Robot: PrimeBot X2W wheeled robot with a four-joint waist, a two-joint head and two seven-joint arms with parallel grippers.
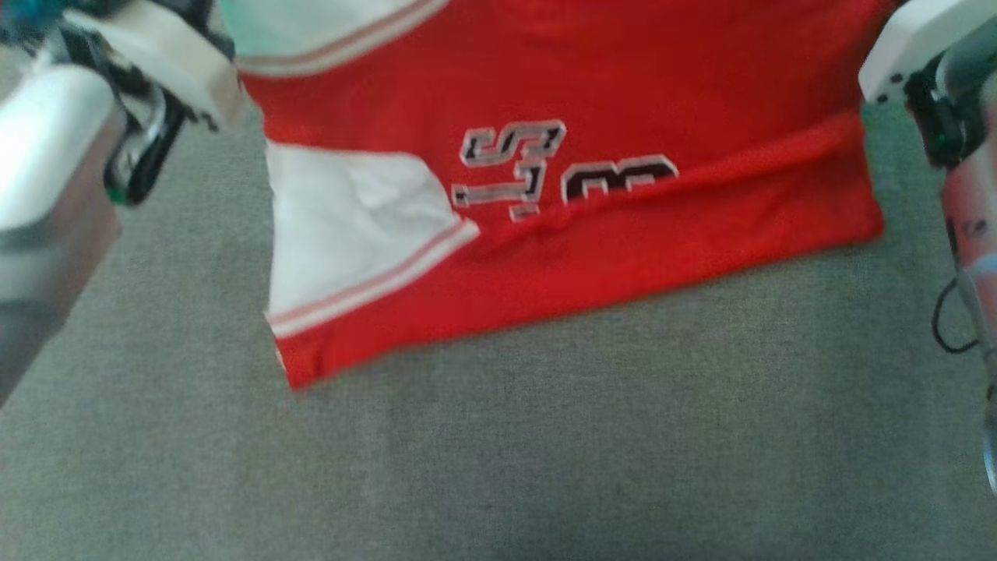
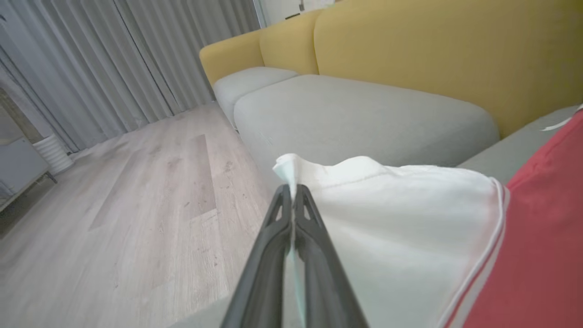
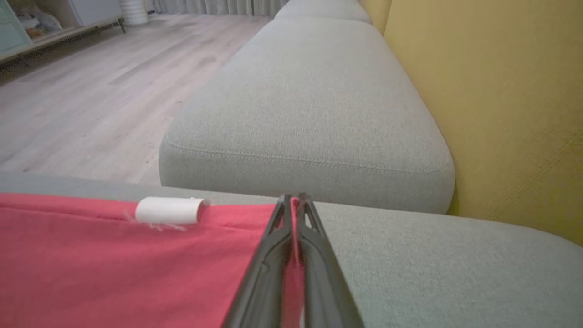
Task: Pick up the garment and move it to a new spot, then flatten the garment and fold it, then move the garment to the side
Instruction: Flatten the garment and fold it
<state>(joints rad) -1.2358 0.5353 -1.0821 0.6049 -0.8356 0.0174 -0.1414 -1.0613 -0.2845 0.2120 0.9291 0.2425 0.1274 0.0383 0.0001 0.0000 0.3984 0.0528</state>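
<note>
The garment (image 1: 623, 234) is a red jersey with white sleeve panels and black-and-white lettering, lying on the grey sofa cushion (image 1: 498, 452) and running off the top of the head view. In the left wrist view my left gripper (image 2: 291, 191) is shut on the white sleeve edge of the garment (image 2: 387, 214). In the right wrist view my right gripper (image 3: 294, 202) is shut on the red corner of the garment (image 3: 114, 264), beside a small white tag (image 3: 169, 211). The pale forearms stand at the upper left (image 1: 117, 86) and upper right (image 1: 927, 54) of the head view.
Yellow sofa backrests (image 2: 432, 59) rise behind the grey cushions. A second grey cushion (image 3: 309, 114) lies beyond the garment. Light wooden floor (image 2: 136, 205) and grey curtains (image 2: 114, 59) lie off the sofa's front. A black cable (image 1: 946, 319) hangs by the right arm.
</note>
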